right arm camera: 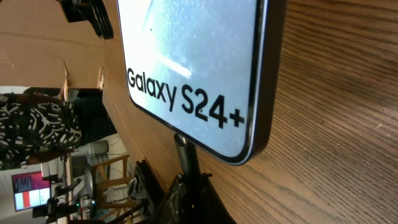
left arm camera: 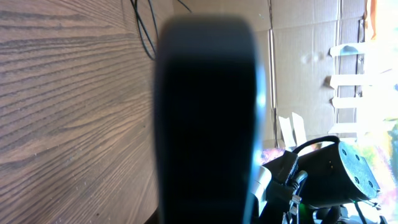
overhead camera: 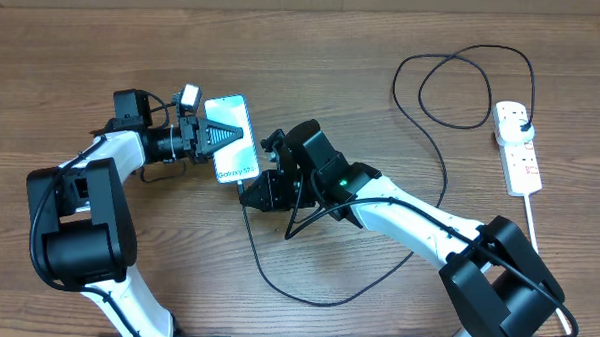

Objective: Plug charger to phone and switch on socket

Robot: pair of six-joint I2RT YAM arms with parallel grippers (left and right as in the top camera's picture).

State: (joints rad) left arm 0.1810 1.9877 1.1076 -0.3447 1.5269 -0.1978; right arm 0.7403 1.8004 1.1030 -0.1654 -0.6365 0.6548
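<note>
Phone (overhead camera: 230, 114) is held up left of centre above the wooden table (overhead camera: 74, 41), clamped by the left gripper (overhead camera: 219, 138), whose fingers cover part of the screen. At the phone's bottom edge the right gripper (overhead camera: 251, 192) pinches the connector (right arm camera: 181, 149) of the charger (overhead camera: 325, 302); whether it is seated cannot be told. The black cable loops under the right arm and up to its plug (overhead camera: 519, 120) in the power strip (overhead camera: 520, 161), well apart at the right, with a white cord (overhead camera: 531, 207) trailing down.
</note>
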